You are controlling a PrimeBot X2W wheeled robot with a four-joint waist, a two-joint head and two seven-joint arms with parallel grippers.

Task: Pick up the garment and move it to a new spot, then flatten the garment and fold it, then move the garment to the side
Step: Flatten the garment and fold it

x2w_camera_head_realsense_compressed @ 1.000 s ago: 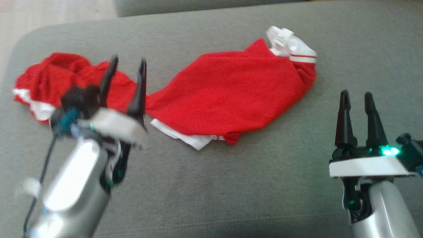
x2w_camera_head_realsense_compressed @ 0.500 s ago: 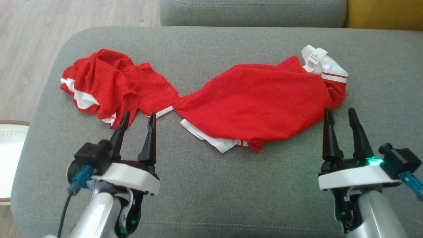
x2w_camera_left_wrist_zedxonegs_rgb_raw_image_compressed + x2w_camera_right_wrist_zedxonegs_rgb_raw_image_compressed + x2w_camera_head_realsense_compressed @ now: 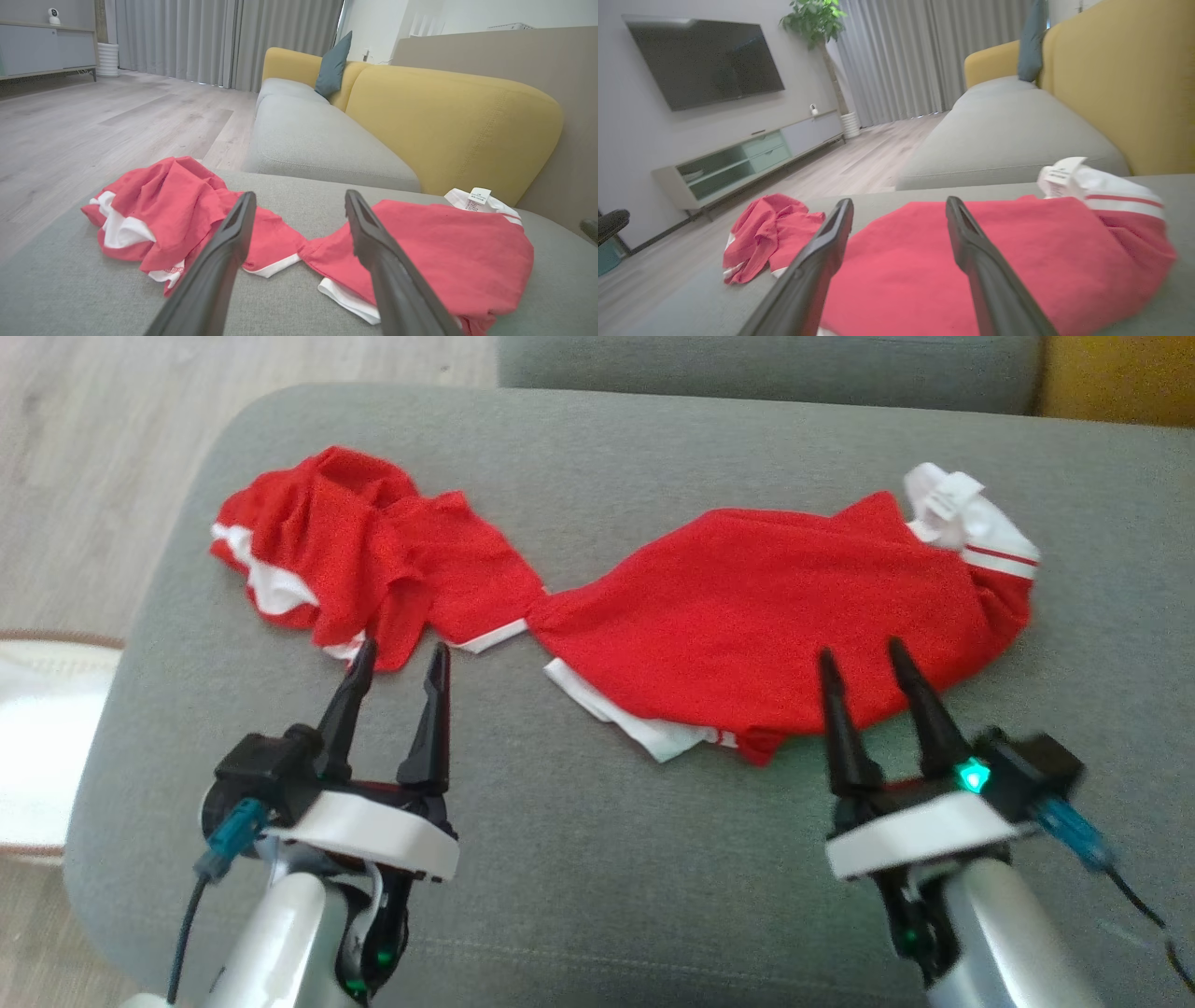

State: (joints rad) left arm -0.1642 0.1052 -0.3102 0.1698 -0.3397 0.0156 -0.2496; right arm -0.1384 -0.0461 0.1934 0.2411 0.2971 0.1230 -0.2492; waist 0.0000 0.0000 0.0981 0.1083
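While both pincers stand spread wide with nothing between their fingers, the garment lies stretched left to right across the far half of the grey seat cushion. It is red with white trim, and it is pinched narrow near its middle, so it forms two lobes. Its left lobe is crumpled into folds, with white showing at its left edge. Its right lobe is broader and smoother, with a white hem poking out along its near edge. At the far right end sits a white band with a red stripe, and a white label stands up from it.

From the head view, the left pincer points at the near edge of the crumpled lobe, one fingertip overlapping the cloth's fringe. The right pincer points into the near edge of the smooth lobe, both tips overlapping red fabric. Whether either pincer's tips actually touch the cloth cannot be told.

Beyond the cushion runs another grey seat, backed by a yellow sofa back with a teal pillow. Wooden floor lies to the left.
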